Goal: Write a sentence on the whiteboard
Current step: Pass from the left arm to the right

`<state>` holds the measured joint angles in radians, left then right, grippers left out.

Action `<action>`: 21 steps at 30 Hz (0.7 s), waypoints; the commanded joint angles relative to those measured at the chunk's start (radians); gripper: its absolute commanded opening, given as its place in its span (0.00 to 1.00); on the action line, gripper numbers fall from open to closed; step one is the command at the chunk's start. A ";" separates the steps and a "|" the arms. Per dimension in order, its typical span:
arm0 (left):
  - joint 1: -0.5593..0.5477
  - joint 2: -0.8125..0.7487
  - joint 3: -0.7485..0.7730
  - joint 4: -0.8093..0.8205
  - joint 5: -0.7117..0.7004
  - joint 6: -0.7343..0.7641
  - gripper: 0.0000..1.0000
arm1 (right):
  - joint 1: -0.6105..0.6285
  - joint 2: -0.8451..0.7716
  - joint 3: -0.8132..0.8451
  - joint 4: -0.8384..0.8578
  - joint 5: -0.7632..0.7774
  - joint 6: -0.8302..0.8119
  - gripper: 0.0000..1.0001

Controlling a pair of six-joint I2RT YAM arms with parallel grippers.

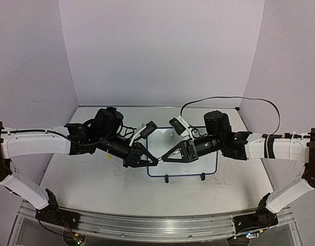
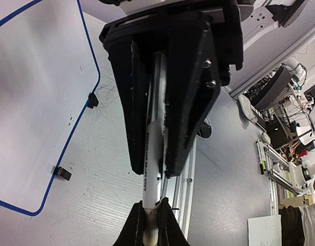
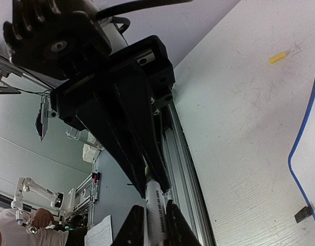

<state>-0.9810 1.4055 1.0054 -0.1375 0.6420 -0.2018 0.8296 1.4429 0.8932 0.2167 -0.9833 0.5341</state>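
Whiteboard [image 1: 205,162] below left claw [image 1: 155,161], right claw [image 1: 165,157]; wrist views show marker [image 2: 151,141] both clamp.

Pale lavender walls [image 1: 162,46] close in three sides. Desk [image 1: 85,179] off-white, scuffed with grey marks. Metal rail [image 1: 147,225] along its near edge. Beyond: grey floor [image 2: 234,169], cluttered equipment racks [image 2: 282,113], paper sheet [image 2: 264,230]. Light even.

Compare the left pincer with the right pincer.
The left pincer reaches in from the left; the right pincer from the right. The right pincer holds the marker lengthwise along its fingers; the left pincer pinches only its end. Both are shut on that marker, above the whiteboard.
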 commanded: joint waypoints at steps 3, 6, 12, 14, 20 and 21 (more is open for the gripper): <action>-0.001 -0.017 0.027 0.088 -0.002 -0.001 0.00 | 0.024 -0.008 0.030 0.048 -0.009 0.003 0.09; -0.001 -0.019 0.026 0.089 -0.003 -0.001 0.00 | 0.025 -0.003 0.037 0.057 -0.008 0.007 0.02; -0.001 -0.032 0.010 0.088 -0.011 0.007 0.00 | 0.026 -0.016 0.031 0.068 0.013 -0.001 0.00; -0.001 -0.040 0.003 0.088 -0.025 0.008 0.00 | 0.026 -0.031 0.021 0.067 0.039 -0.009 0.00; -0.001 -0.037 0.012 0.091 -0.013 0.008 0.00 | 0.026 -0.036 0.032 0.070 0.043 -0.011 0.10; -0.001 -0.031 0.018 0.091 -0.006 0.008 0.00 | 0.025 -0.026 0.039 0.070 0.035 -0.008 0.12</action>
<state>-0.9810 1.3894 1.0054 -0.1266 0.6435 -0.1975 0.8368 1.4227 0.8936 0.2260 -0.9566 0.5381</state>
